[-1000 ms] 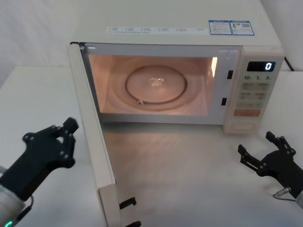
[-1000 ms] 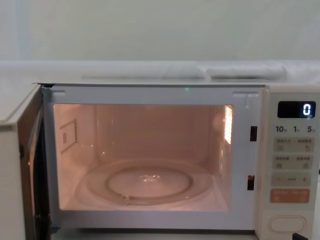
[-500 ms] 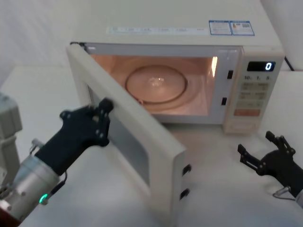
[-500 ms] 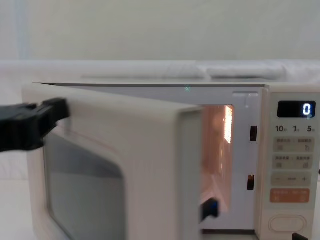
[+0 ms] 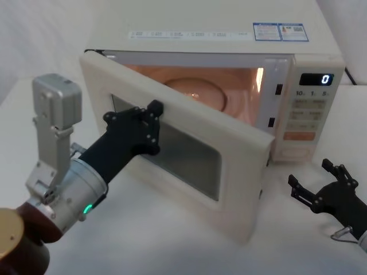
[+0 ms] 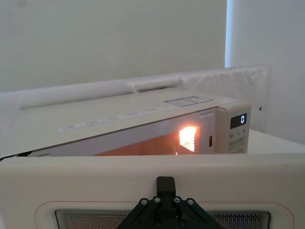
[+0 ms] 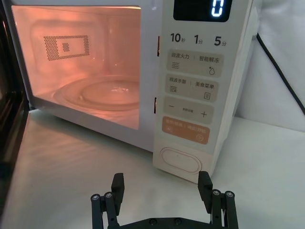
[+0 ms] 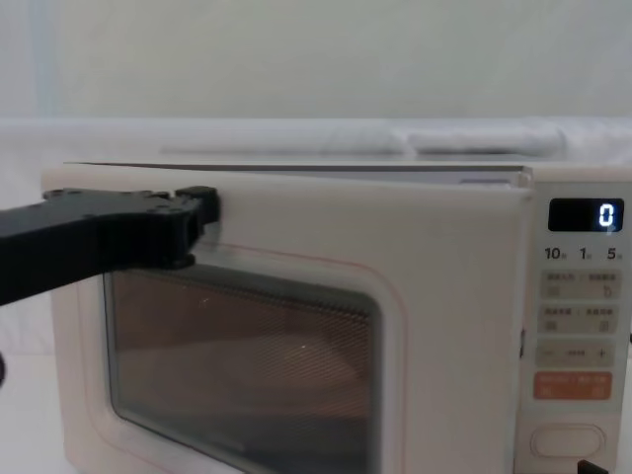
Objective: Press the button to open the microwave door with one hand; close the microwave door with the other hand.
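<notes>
Head view had the left gripper pressed against the microwave door, fingers seemingly together, the smooth cream panel half shut; finishing called for more push toward the latch. Right wrist view showed the right gripper spread wide in front of the control panel, just below the pill-shaped button. Chest view showed the door's mesh window.

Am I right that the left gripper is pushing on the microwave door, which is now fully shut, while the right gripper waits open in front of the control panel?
Not quite: the microwave door is only partly swung in, not shut. The head view shows a gap with the lit cavity behind it. The rest holds: the left gripper presses on the door's face, and the right gripper waits open before the control panel.
</notes>
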